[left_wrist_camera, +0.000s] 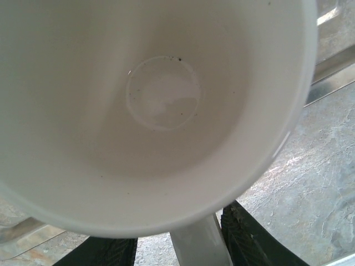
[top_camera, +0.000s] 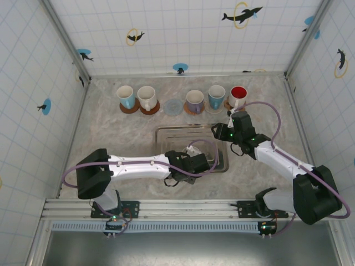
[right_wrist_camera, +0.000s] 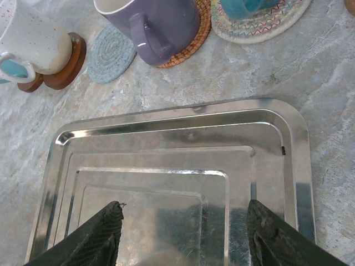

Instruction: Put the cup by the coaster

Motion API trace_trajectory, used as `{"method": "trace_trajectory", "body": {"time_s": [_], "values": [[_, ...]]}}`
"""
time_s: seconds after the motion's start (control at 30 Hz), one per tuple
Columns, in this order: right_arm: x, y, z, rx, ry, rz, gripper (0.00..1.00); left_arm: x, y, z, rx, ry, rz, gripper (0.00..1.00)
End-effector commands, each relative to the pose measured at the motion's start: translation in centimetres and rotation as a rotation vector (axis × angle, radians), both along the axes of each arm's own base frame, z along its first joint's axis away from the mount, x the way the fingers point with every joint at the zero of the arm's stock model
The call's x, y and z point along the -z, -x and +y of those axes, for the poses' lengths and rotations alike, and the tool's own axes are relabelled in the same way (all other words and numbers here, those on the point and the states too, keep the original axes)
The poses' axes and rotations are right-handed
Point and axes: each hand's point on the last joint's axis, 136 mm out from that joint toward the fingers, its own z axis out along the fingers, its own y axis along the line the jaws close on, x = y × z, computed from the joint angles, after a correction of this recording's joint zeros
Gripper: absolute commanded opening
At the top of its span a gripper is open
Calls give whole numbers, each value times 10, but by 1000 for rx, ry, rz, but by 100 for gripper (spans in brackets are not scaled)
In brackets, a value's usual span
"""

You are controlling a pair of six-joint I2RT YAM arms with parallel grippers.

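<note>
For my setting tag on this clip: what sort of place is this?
Likely a mock-up robot test cell, not a real room: printed tile walls with dolphin stickers, a metal mounting rail along the front, a row of mugs on coasters.

Free coaster (top_camera: 173,107) sits at 12 o'clock from the tray (top_camera: 166,132). Cream mug (top_camera: 146,96) crowds its 9 o'clock, purple mug (top_camera: 194,100) its 3 o'clock. I read the tray at its 6 o'clock.
</note>
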Motion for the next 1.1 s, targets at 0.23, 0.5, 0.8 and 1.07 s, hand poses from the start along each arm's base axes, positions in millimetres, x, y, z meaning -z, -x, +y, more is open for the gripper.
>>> {"method": "trace_trajectory", "body": {"time_s": [0.23, 0.5, 0.8, 1.07], "values": [[-2, -1, -1, 3, -13, -19, 61, -6, -8, -12, 19, 29, -26, 40], [-1, -2, 0, 1, -13, -16, 61, -1, -13, -13, 6, 14, -30, 38], [0, -2, 0, 1, -11, -14, 61, 3, -18, -13, -15, 13, -29, 33], [1, -2, -1, 2, -9, -12, 61, 5, -21, -7, -37, -1, -36, 27]]}}
